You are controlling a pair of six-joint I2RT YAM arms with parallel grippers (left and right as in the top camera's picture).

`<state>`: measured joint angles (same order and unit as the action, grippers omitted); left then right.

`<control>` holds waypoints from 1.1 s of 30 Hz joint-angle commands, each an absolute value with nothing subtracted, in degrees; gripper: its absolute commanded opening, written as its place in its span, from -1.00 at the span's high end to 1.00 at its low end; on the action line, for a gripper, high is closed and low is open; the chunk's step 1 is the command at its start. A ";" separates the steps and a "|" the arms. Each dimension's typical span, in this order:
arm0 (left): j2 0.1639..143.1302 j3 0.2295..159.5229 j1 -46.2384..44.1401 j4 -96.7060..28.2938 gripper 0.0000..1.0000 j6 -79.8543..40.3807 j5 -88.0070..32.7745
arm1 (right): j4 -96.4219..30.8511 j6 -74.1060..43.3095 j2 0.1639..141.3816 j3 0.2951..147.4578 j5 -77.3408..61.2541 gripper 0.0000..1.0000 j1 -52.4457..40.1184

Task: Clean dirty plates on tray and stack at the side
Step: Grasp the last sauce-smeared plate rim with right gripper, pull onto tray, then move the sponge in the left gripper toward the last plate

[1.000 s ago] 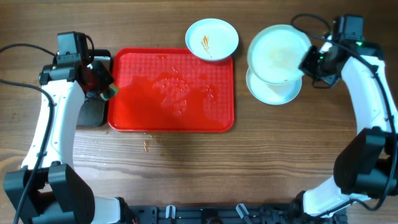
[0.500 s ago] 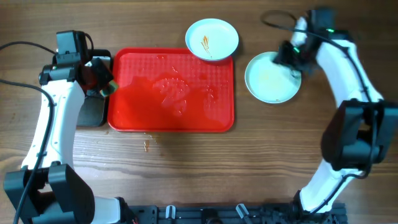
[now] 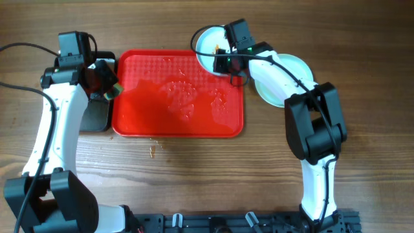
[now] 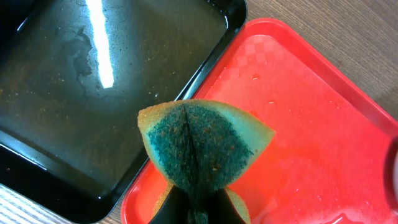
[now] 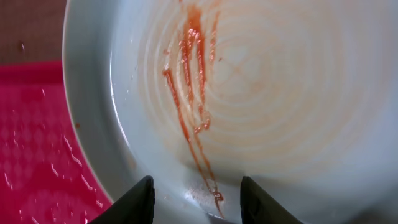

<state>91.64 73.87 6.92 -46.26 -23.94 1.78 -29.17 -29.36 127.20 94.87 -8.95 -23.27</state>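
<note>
The red tray (image 3: 178, 97) lies mid-table, wet, with no plate in its middle. A plate (image 3: 208, 37) with orange-brown sauce streaks lies over the tray's far right corner. My right gripper (image 3: 228, 61) is open over that plate's near rim. In the right wrist view the streaked plate (image 5: 249, 93) fills the frame between the spread fingers (image 5: 196, 202). Stacked plates (image 3: 297, 66) lie to the right, partly hidden by my right arm. My left gripper (image 3: 103, 87) is shut on a green-and-yellow sponge (image 4: 202, 146) over the tray's left edge (image 4: 311, 124).
A black pan (image 4: 93, 93) holding dark water stands left of the tray, also in the overhead view (image 3: 96, 115). Small sauce drips (image 3: 153, 150) mark the wood in front of the tray.
My right arm set its plate down on the stack at the right, let go, and swung left to the streaked plate. My left arm has not moved.
</note>
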 commanded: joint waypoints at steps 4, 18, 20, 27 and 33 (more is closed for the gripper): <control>91.90 73.82 7.05 -46.11 0.92 -24.49 1.52 | -35.29 -29.93 128.07 93.91 -12.67 0.12 -30.00; 92.01 73.82 6.09 -45.95 0.92 -23.42 1.02 | -55.42 -26.76 122.83 104.77 -10.02 -0.25 -26.22; 92.90 73.82 3.88 -44.27 0.92 -18.15 -2.24 | -55.20 -27.79 123.37 100.29 -10.70 -0.29 -23.07; 99.66 73.82 -4.05 -38.70 0.92 -18.17 -2.35 | -43.70 -30.65 123.44 89.71 -16.88 -0.03 -23.68; 102.04 73.82 -6.94 -35.92 0.92 -18.15 -2.37 | -37.87 -29.47 123.81 88.58 -16.56 0.88 -29.19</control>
